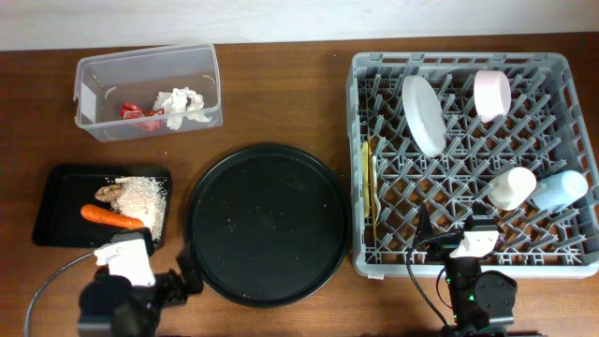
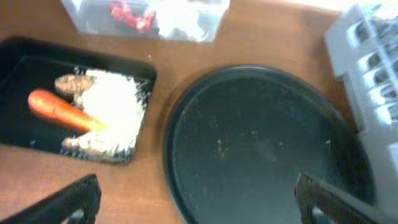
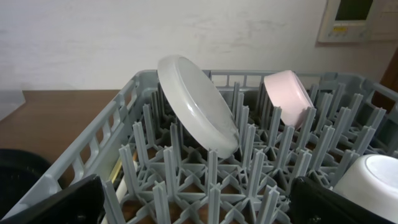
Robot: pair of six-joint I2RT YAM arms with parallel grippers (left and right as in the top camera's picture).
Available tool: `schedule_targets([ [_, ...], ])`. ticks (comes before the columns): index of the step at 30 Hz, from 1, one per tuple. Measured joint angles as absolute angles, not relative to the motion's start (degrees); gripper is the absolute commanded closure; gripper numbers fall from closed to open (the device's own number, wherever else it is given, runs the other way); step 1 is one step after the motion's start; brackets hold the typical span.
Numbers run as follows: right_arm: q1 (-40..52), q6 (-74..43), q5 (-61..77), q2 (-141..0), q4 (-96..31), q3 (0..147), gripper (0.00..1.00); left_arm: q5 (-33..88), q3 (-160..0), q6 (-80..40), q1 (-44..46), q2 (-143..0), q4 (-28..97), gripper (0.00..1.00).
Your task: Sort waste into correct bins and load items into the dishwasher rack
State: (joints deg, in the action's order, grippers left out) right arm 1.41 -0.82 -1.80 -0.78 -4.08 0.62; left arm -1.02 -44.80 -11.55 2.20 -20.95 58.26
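The grey dishwasher rack [image 1: 571,70] holds a white round dish [image 1: 423,114], a pink cup [image 1: 492,93], a small white cup [image 1: 513,186], a light blue cup [image 1: 562,190] and pale yellow chopsticks [image 1: 368,192]. The clear tub [image 1: 211,70] holds a red wrapper [image 1: 140,112] and white tissues [image 1: 182,104]. The shallow black tray [image 1: 58,201] holds a carrot [image 1: 110,217], rice scraps [image 1: 145,197] and a brown scrap [image 1: 106,190]. My left gripper [image 2: 196,202] is open and empty over the round tray's near left edge. My right gripper [image 3: 196,202] is open and empty over the rack's front row. The fork is not visible.
A large round black tray [image 1: 267,223] lies between the shallow black tray and the rack, empty but for crumbs. Both arm bases sit at the table's front edge. A wall stands behind the rack in the right wrist view.
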Motion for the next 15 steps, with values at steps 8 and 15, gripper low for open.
schedule_targets([
  [8, 1.3, -0.8, -1.4, -0.8, -4.2, 0.6, 0.02, -0.7, -8.1, -6.5, 2.2, -0.9, 15.7, 0.01],
  [15, 1.3, -0.8, -1.4, -0.8, -4.2, 0.6, 0.02, 2.2, -1.7, 2.5, 2.2, -0.8, 3.7, 0.01],
])
